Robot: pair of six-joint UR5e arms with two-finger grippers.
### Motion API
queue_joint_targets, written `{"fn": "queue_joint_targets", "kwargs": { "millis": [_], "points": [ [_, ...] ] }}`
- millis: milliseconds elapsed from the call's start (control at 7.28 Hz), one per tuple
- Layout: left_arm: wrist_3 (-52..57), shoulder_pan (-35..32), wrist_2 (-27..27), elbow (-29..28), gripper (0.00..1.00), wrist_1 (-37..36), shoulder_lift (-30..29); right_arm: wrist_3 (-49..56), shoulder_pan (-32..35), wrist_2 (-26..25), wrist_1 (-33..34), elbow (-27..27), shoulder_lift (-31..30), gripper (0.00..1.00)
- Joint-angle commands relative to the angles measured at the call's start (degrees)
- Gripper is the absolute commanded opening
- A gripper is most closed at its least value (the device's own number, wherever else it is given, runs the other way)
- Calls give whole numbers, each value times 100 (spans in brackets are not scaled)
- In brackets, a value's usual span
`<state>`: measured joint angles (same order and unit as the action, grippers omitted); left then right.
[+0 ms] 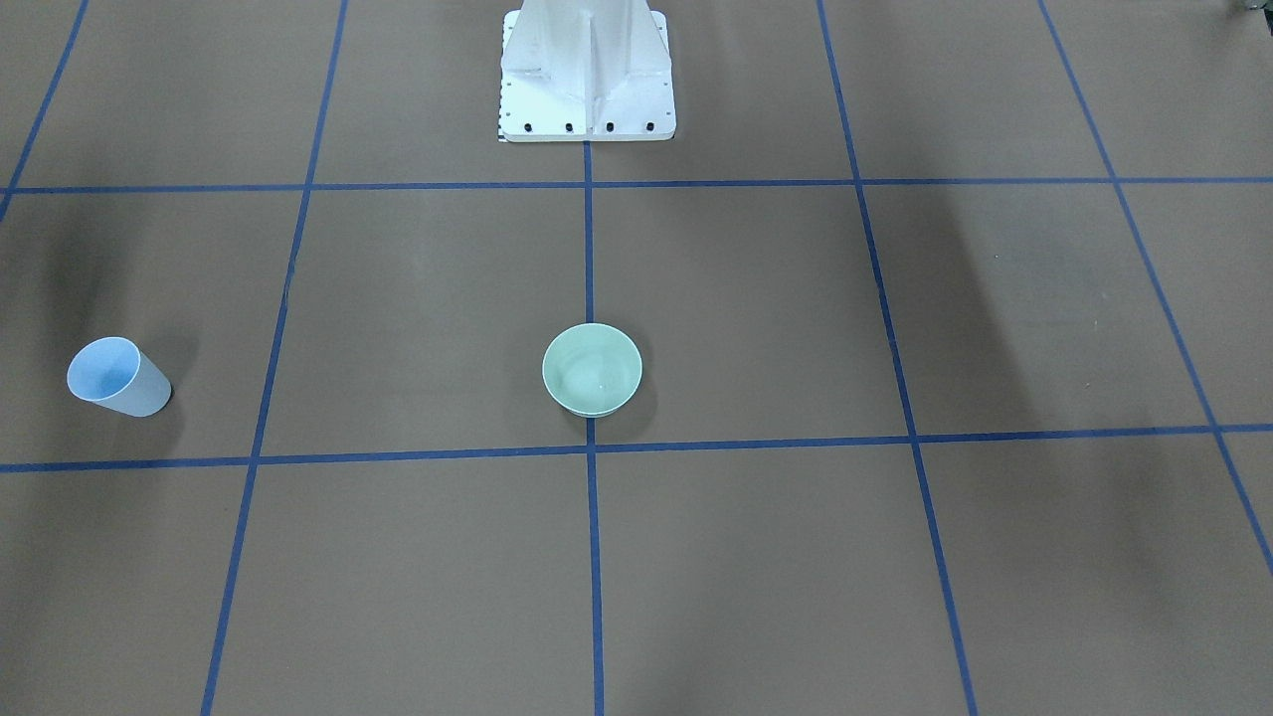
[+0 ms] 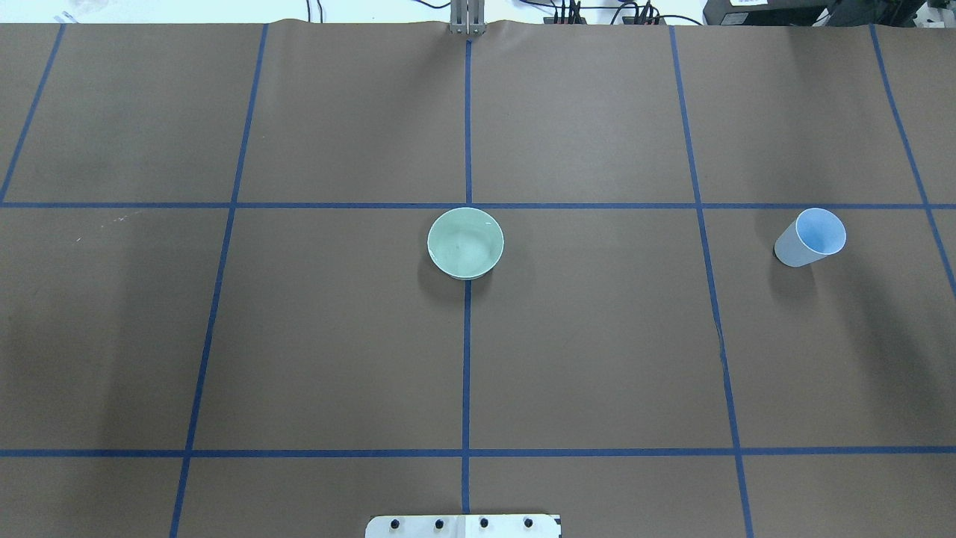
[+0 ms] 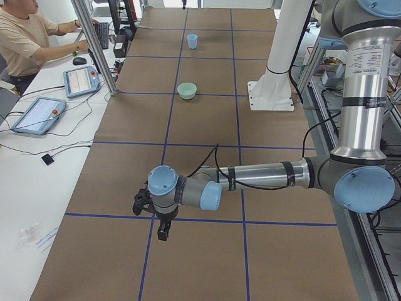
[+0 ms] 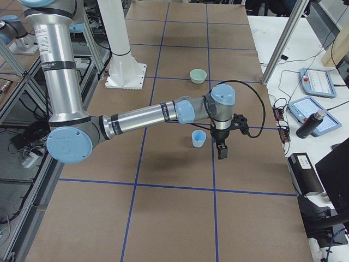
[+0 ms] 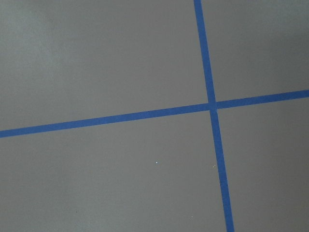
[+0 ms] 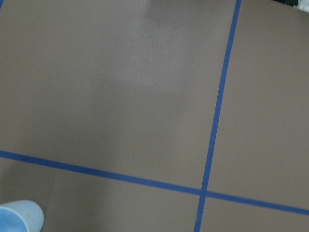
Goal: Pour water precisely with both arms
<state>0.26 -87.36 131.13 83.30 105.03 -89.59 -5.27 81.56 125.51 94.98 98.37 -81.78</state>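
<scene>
Overhead exterior: blue cup (image 2: 810,237) stands on my right, well apart from the central green bowl (image 2: 465,243); probably light, thin-walled, easily squashed, so I'd pinch it gently mid-wall; my right gripper (image 4: 221,153) hangs near it; whether it or my left gripper (image 3: 162,233) is spread, I cannot tell.

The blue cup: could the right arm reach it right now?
Probably yes: the blue cup stands upright in the open, and the right gripper hangs close beside it with nothing between them.
</scene>
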Motion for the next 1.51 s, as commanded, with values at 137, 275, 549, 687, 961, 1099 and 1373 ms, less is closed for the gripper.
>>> {"fn": "queue_joint_targets", "kwargs": {
  "millis": [137, 275, 549, 687, 961, 1099, 1373],
  "points": [
    [9, 0, 0, 3, 100, 0, 3, 957, 263, 9, 50, 7, -783, 99],
    [-17, 0, -9, 20, 100, 0, -15, 931, 333, 17, -353, -2, -1100, 99],
    [9, 0, 0, -41, 100, -17, -24, 905, 360, 35, -559, -81, -1287, 99],
    [-35, 0, 35, -76, 100, -52, -15, 913, 360, 44, -585, -194, -1279, 99],
    [-44, 0, 288, -77, 100, -96, -15, 913, 352, 52, -603, -459, -1121, 99],
    [-44, -9, 421, -77, 100, -105, 29, 913, 352, 52, -603, -468, -1120, 99],
    [-44, -9, 422, -164, 100, -70, 64, 913, 352, 52, -603, -468, -1120, 99]
  ]
}}
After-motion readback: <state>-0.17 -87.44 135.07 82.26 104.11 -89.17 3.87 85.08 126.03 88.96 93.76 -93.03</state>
